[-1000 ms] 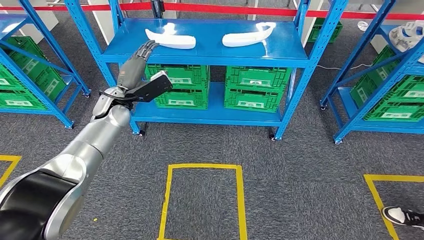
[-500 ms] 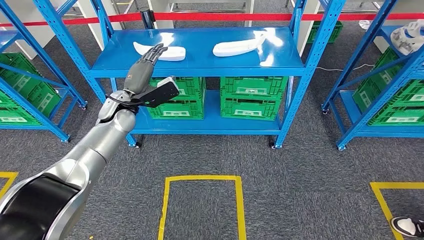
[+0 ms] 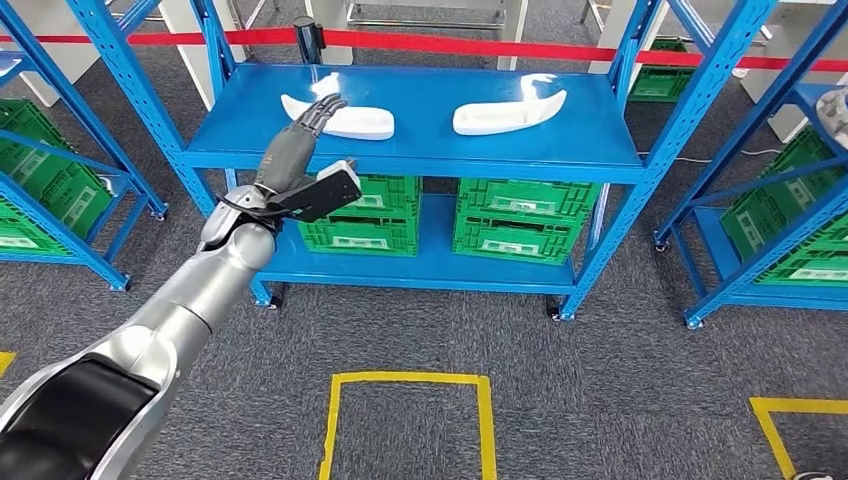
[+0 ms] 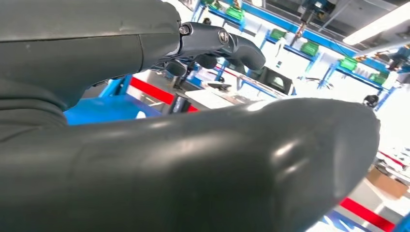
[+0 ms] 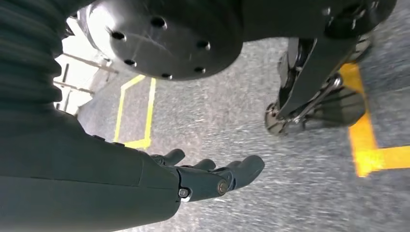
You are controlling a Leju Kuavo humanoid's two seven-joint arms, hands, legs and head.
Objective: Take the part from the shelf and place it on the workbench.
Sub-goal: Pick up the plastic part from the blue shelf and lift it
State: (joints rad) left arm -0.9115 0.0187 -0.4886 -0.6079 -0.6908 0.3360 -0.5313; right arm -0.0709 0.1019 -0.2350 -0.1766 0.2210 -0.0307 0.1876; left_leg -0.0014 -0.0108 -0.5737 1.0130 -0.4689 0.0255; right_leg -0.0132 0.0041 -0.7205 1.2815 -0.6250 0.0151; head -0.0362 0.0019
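Two white curved parts lie on the top board of the blue shelf (image 3: 420,145): the left part (image 3: 350,120) and the right part (image 3: 505,114). My left hand (image 3: 295,160) is raised in front of the shelf, fingers stretched toward the left part, fingertips (image 3: 325,105) just short of it, thumb spread out sideways. It holds nothing. In the left wrist view the thick thumb (image 4: 193,164) fills the foreground with the fingers (image 4: 217,46) extended beyond. My right hand (image 5: 208,181) hangs over the grey carpet, fingers loosely apart and holding nothing.
Green crates (image 3: 515,215) fill the shelf's lower level. More blue racks with green crates stand at the left (image 3: 40,190) and right (image 3: 790,210). A red barrier tape (image 3: 450,42) runs behind the shelf. Yellow floor markings (image 3: 405,420) frame a box on the carpet.
The camera has moved nearer and shifted, so the shelf sits lower and larger. My left hand has kept about the same pose, its fingertips still at the left part's edge.
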